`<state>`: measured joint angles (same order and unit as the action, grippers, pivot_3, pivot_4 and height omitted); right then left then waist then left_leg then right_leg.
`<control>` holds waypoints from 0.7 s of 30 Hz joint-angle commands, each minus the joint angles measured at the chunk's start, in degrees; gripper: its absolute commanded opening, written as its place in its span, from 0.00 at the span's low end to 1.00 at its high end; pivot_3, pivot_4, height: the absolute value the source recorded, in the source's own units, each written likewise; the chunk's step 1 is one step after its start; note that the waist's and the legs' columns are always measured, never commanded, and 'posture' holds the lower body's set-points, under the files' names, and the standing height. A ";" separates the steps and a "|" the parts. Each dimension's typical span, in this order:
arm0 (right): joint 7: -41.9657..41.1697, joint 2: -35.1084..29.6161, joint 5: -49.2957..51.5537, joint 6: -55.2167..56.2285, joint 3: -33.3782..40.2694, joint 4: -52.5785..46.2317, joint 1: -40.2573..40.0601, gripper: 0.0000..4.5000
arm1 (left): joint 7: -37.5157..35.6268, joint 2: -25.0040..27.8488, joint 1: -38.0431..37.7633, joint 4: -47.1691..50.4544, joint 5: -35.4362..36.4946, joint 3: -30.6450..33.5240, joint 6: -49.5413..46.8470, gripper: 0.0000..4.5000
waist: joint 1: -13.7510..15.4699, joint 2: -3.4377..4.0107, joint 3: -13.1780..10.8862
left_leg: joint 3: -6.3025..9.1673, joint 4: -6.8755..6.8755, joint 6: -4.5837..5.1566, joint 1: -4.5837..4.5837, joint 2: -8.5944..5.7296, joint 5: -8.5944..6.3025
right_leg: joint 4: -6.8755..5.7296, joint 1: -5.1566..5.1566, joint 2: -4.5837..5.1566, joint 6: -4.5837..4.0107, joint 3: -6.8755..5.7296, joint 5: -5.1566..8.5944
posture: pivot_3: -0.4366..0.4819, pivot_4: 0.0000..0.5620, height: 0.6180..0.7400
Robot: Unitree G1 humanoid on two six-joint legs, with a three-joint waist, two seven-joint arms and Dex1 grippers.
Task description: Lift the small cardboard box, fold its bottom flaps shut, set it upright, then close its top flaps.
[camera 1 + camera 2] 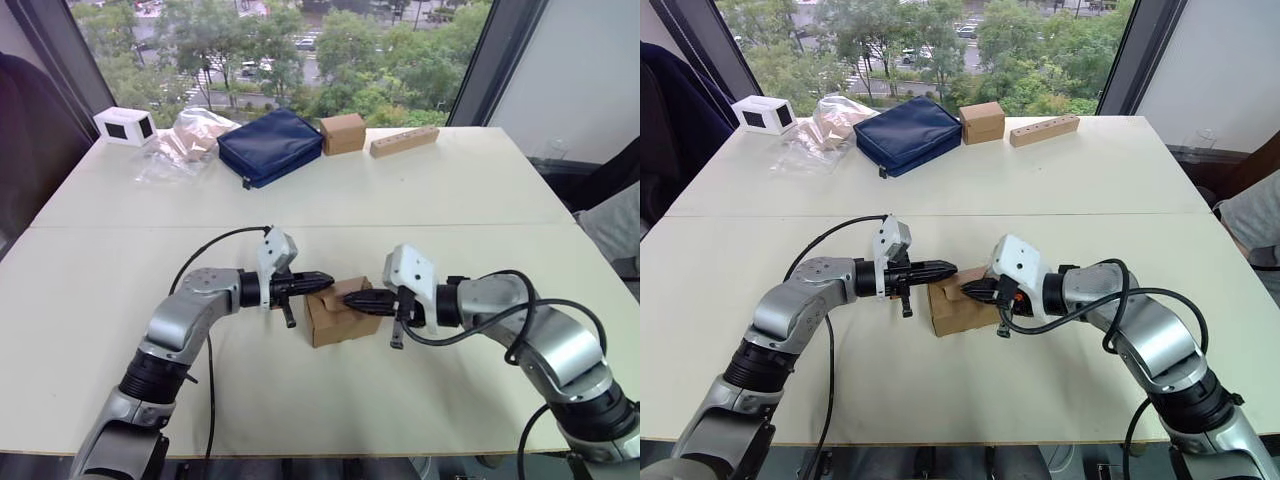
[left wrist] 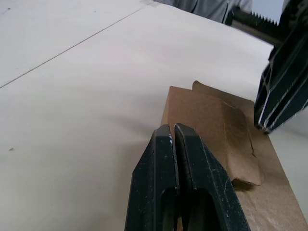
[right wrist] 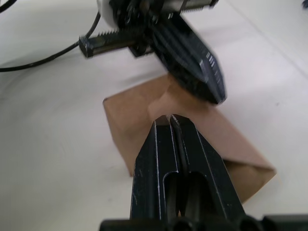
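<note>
We see the small cardboard box (image 1: 337, 315) sitting on the table (image 1: 320, 200) near its front edge, between both grippers. Its top flaps (image 2: 226, 127) look mostly folded down. The left gripper (image 1: 325, 282) comes in level from the box's left, fingers clenched together, holding nothing, tips over the top. The right gripper (image 1: 352, 298) mirrors it from the right, also clenched empty. Both arms are bent inward, about equally near.

Closed fingers (image 2: 174, 144) over cardboard box (image 2: 216, 120)
</note>
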<state>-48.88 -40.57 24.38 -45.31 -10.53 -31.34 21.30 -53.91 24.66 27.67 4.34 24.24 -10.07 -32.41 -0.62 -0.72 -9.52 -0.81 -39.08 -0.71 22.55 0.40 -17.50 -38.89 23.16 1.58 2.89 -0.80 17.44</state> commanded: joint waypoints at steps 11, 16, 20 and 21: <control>-0.73 -1.30 -1.86 2.69 -1.54 -0.49 0.00 0.00 | 1.46 -0.19 0.29 1.80 1.26 1.50 -2.31 0.02 | 0.02 0.00 0.00 | 0.00 0.00 0.00 0.00 0.00 0.00 | 0.00 0.00 0.00 0.00 0.00 0.00 | 0.48 0.27 1.00; -0.90 -1.13 -0.70 2.04 -1.12 -1.45 0.01 0.00 | 1.89 -0.37 0.22 1.77 1.72 1.93 -2.74 0.02 | 0.03 0.00 0.00 | 0.00 0.00 0.00 0.00 0.00 0.00 | 0.00 0.00 0.00 0.00 0.00 0.00 | 0.48 0.27 1.00; -0.43 -0.91 -1.69 2.48 -1.79 -0.89 -0.07 0.00 | 1.80 -0.40 0.08 1.97 2.26 1.81 -2.96 0.02 | 0.03 0.00 0.00 | 0.00 0.00 0.00 0.00 0.00 0.00 | 0.00 0.00 0.00 0.00 0.00 0.00 | 0.48 0.27 1.00; -0.47 -1.14 -2.31 2.83 -2.34 -0.75 -0.06 0.00 | 1.93 -0.58 0.05 1.98 2.69 1.98 -3.29 0.02 | 0.03 0.00 0.00 | 0.00 0.00 0.00 0.00 0.00 0.00 | 0.00 0.00 0.00 0.00 0.00 0.00 | 0.48 0.27 1.00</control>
<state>-49.45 -41.54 22.71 -43.44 -12.71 -31.16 21.07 -52.13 24.42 27.67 4.67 25.61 -9.61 -35.15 -0.59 -0.72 -9.52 -0.81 -39.08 -0.71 22.54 0.39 -17.50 -38.88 23.16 1.58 2.90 -0.80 17.44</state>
